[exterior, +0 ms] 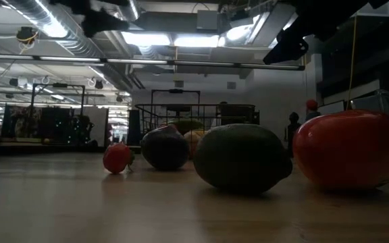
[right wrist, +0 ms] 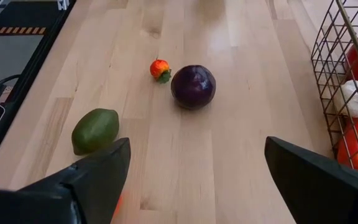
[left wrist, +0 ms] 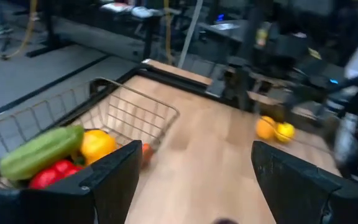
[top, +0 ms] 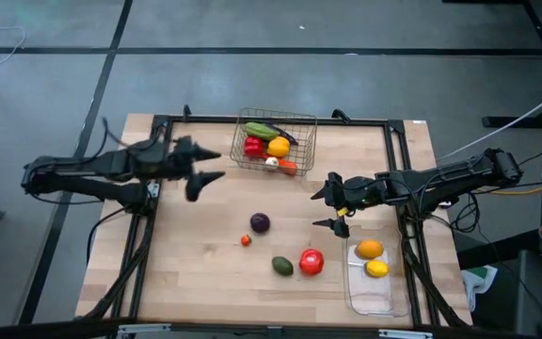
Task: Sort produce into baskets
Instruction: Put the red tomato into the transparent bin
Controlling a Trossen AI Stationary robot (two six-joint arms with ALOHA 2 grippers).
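Wooden table (top: 205,254): wire basket (top: 301,127) holds vegetables; clear tray (top: 374,297) two yellow-orange fruits

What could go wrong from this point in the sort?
1. The purple fruit, green fruit and red fruit look round; a nudge from the open right gripper may roll them off.
2. The small red piece lies close by the purple one, inviting a double grab.
3. The wire basket is crowded; additions may spill.
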